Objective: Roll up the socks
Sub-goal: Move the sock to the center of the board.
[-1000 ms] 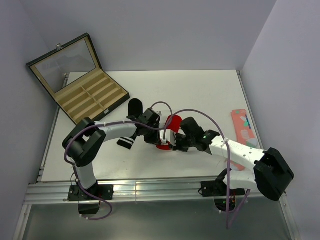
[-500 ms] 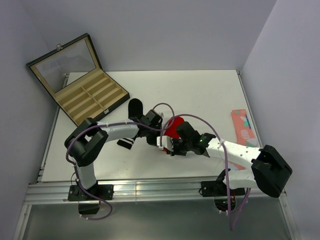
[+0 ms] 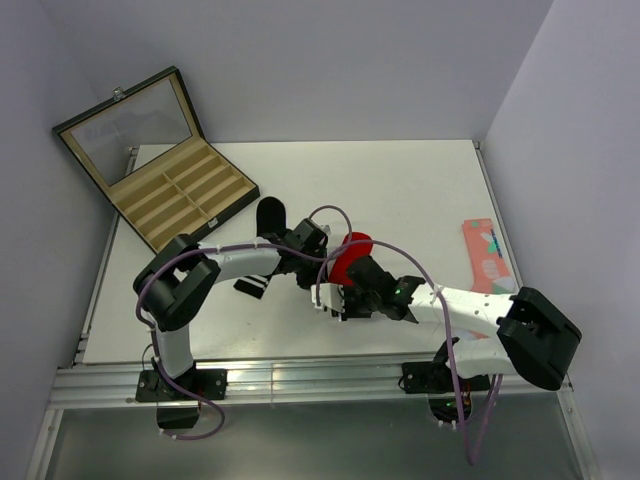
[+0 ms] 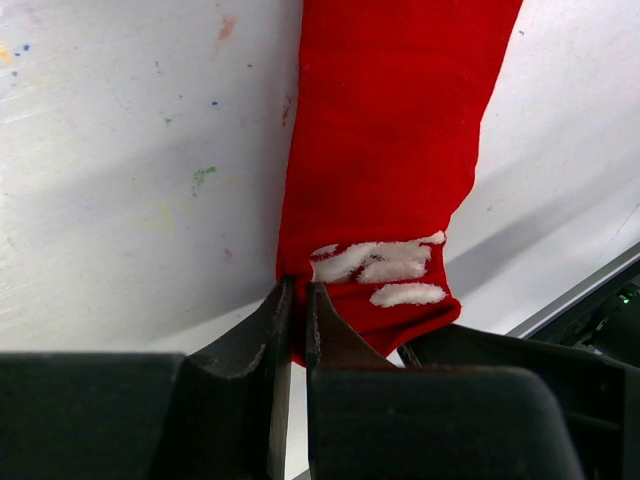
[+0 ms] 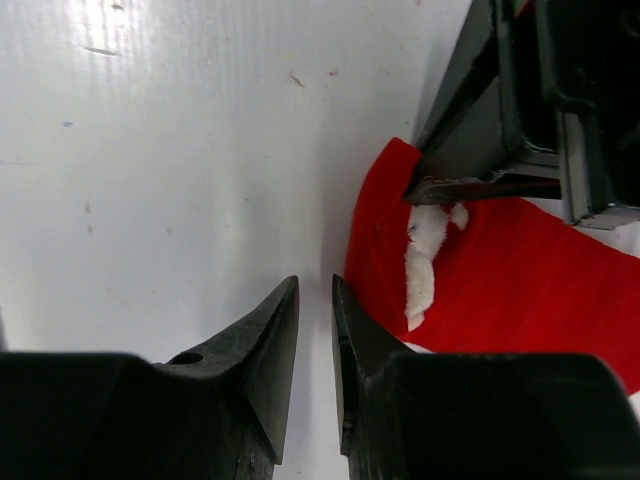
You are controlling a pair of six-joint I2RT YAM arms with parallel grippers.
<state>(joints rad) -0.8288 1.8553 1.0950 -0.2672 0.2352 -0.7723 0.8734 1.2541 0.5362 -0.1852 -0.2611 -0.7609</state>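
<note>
Left end effector (image 4: 300, 292) seemingly pinches red sock (image 4: 390, 150) at patterned end.

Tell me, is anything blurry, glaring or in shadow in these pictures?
Top view: sharp, evenly lit, soft shadows under the arms. Left wrist: red sock crisp, a grey shadow band right of it, left fingers dark. Right wrist: table bright, right fingers dark and soft.

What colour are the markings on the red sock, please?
White; the sock shows best in left wrist view.
</note>
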